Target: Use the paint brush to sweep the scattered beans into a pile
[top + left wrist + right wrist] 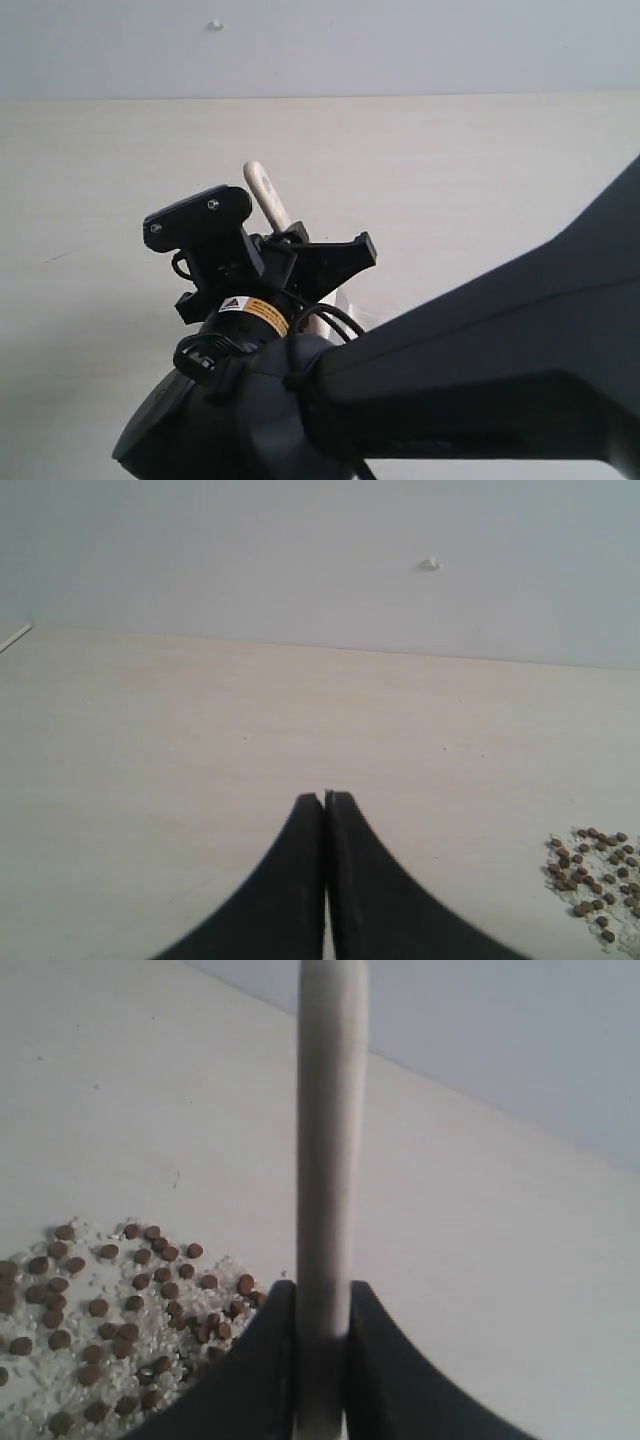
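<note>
Bright, soft, even light with faint shadows; close left fingers point(295, 890) and paint brush point(330, 1160) out of focus.

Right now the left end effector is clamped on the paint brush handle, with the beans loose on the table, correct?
No. The right end effector is clamped on the paint brush handle, as the right wrist view shows; the left end effector is shut, empty. The beans are loose on the table.
</note>
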